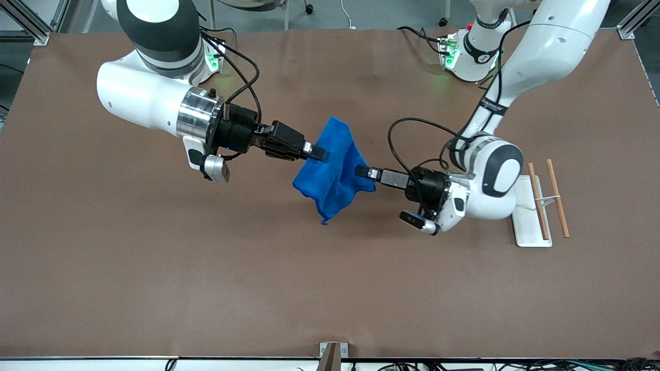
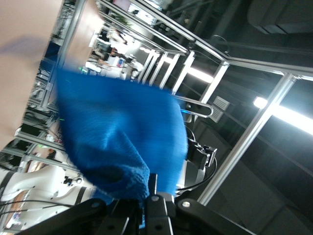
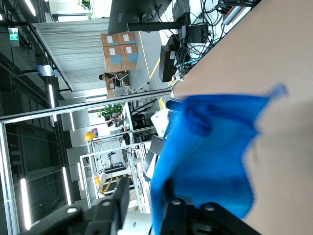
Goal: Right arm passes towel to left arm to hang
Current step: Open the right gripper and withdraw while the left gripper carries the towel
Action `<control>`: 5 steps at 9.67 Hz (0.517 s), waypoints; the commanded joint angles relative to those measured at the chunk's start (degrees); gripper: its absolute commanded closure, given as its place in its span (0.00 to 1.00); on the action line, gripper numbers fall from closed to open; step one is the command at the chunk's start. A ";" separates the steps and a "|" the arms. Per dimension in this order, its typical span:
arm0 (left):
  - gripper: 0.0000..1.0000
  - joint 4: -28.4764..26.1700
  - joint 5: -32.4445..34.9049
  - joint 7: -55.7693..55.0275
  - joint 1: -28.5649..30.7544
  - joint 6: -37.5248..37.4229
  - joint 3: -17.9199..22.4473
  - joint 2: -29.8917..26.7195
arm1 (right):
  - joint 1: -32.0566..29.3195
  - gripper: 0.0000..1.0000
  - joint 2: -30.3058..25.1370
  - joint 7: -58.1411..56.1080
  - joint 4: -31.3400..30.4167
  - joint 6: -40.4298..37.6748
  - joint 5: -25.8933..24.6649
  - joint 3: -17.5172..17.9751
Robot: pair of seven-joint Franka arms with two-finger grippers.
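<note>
1. The table carries a white tray with two wooden rods at the left arm's end; that looks like the hanging place, so the handover should finish before any swing toward it.
2. The towel hangs in the air over the middle of the table, stretched between both grippers and drooping to a point below them.
3. The left gripper comes in from the rack's end with its jaws pressed together on one edge of the cloth; in the left wrist view the fold is bunched right at the fingertips. I judge this grip thin, so it should be kept firm.
4. The right gripper meets the other edge. Its wrist view shows one finger standing off the cloth, so the jaws appear to be parting; whether they are fully free I cannot tell.
5. The right arm should draw straight back, without dragging the towel.
</note>
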 commanded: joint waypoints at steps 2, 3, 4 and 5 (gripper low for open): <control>1.00 4.97 9.48 -11.07 1.62 3.50 0.49 -0.93 | -1.30 0.00 0.14 0.63 -0.33 -0.02 -1.17 -0.81; 1.00 5.51 12.03 -13.36 2.41 3.68 0.49 -1.37 | -2.53 0.00 0.14 0.63 -1.30 -0.36 -3.62 -0.81; 1.00 5.51 15.02 -15.47 3.03 3.77 0.57 -1.81 | -4.37 0.00 0.14 0.71 -1.57 -1.15 -5.99 -0.73; 1.00 5.51 18.44 -18.10 3.73 4.12 1.27 -2.51 | -6.74 0.00 0.14 0.71 -1.57 -5.07 -10.54 -0.73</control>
